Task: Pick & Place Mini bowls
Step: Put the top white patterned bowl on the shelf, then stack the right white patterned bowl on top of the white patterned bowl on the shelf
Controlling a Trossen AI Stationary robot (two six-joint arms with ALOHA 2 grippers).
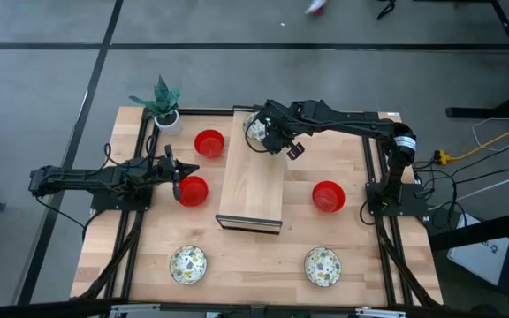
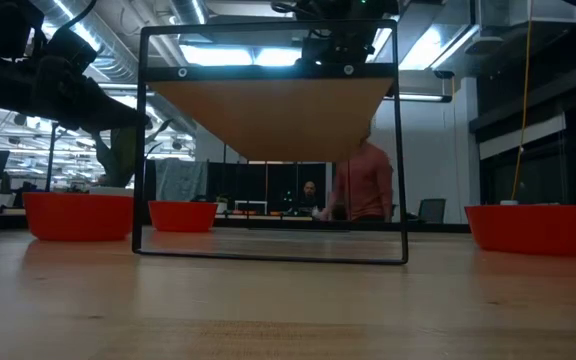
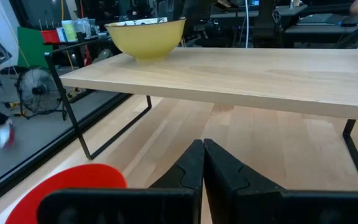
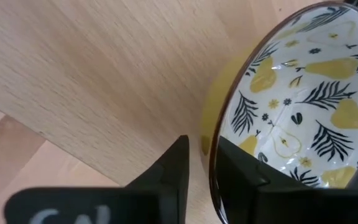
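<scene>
A mini bowl (image 4: pixel 291 106), yellow outside with a white inside printed with pears and leaves, stands by its base on the far end of a raised wooden shelf (image 1: pixel 253 190). My right gripper (image 4: pixel 201 146) comes down on it from the far right and is open, its fingers on either side of the bowl's rim. My left gripper (image 3: pixel 202 163) is shut and holds nothing. It hovers at the table's left beside a red mini bowl (image 1: pixel 193 190). Two more red bowls (image 1: pixel 208 143) (image 1: pixel 328 196) and two patterned bowls (image 1: pixel 188 263) (image 1: pixel 322 265) sit on the table. My right gripper has one finger (image 4: pixel 244 180) inside the bowl and one finger (image 4: pixel 166 171) outside, straddling the rim (image 4: pixel 213 149) and slanting down from above. A gap shows between the outer finger and the yellow wall. I cannot tell whether the inner finger touches. The bowl sits upright on the shelf.
A small white pot with a green plant (image 1: pixel 164 106) stands at the far left corner. The shelf rests on thin black legs (image 2: pixel 400 150) with open room beneath it. A person (image 2: pixel 363 185) shows in the room beyond the table.
</scene>
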